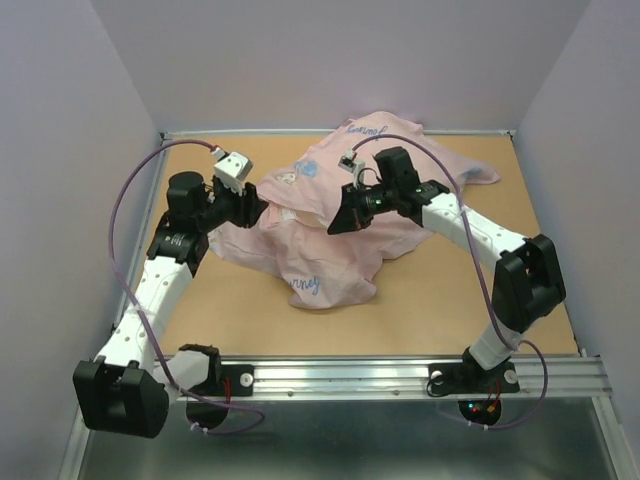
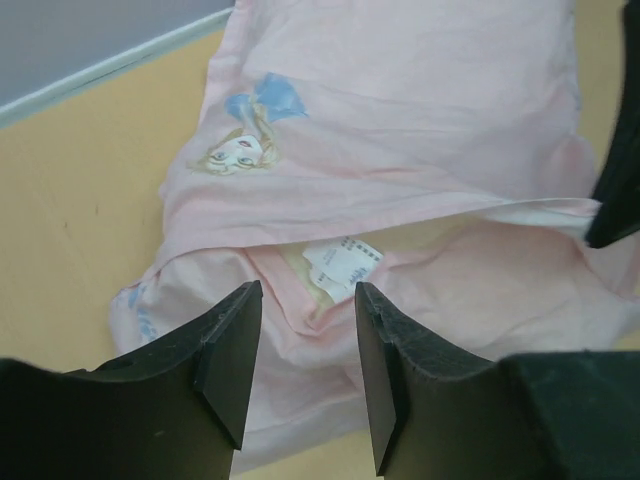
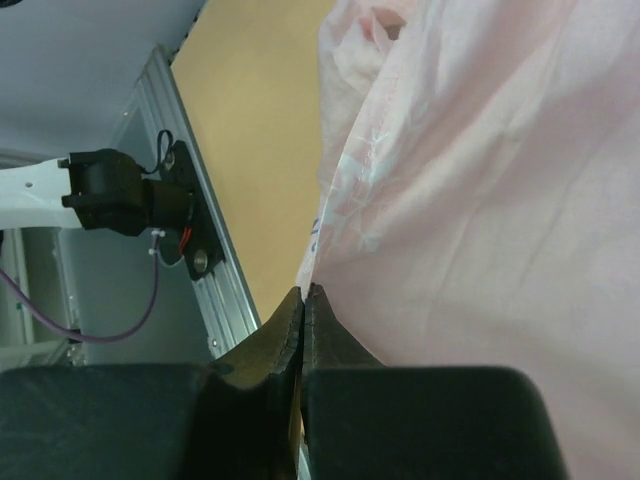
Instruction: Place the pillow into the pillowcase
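Desk: What's nearest you?

Me: The rail (image 1: 400, 375) with both arm bases on it, then bare table (image 1: 450, 310). Beyond that the pillowcase (image 1: 330, 270) lies heaped mid-table, pink side up, with blue script on its near flap.

Desk: Left gripper?

Me: My left gripper (image 2: 307, 295) hangs over the left side of the heap. Its jaws are well apart with nothing between them. Just past them I see a white label (image 2: 345, 262) in the mouth of the case.

Desk: And the right?

Me: My right gripper (image 3: 303, 295) is at the middle of the heap, fingers pressed together. A fold of the pink edge looks caught at the tips.

Desk: The pillow?

Me: A cream-white strip shows under the upper pink layer. I take it for the gap at the case's open mouth, not the pillow. Farther off there's a princess print (image 2: 240, 150), and the cloth reaches the table's far edge.
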Robot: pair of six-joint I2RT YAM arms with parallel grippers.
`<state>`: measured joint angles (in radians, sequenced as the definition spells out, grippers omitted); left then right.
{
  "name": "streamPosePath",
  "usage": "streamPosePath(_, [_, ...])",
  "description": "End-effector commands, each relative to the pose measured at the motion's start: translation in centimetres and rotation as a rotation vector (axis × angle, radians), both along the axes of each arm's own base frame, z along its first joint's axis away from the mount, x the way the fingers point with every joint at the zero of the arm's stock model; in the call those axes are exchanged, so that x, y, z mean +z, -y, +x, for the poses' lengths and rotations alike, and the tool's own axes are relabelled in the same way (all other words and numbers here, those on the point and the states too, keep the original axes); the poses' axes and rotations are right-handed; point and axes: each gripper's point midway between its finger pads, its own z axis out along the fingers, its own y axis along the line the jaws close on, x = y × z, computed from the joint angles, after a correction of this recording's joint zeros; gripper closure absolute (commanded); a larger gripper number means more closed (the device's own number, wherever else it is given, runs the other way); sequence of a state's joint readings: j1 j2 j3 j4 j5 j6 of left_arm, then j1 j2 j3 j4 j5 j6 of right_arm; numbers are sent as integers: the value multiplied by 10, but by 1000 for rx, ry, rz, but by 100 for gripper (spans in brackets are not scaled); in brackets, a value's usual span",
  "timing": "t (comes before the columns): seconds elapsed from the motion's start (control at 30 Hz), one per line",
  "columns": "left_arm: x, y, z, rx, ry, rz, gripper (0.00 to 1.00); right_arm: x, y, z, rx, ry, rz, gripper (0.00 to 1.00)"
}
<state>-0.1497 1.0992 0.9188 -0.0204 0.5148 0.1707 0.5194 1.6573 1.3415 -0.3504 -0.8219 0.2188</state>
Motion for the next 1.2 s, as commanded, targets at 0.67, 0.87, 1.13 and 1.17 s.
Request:
streamPosePath(0.67, [-25,128,147,-308,-338,-423,74,16,-46,-11,93,-77,87,99])
streamPosePath(0.87, [-21,109,112,-326,-356,-348,75,24,-58,23,9,-22,75,99])
streamPosePath(1.13, [-47,87,57,-210,-450,-337,63,56,-28,64,-197,80,70,99])
streamPosePath(1.17, [-57,80,54,-161,-482,-333,60,54,-20,73,-245,80,58,99])
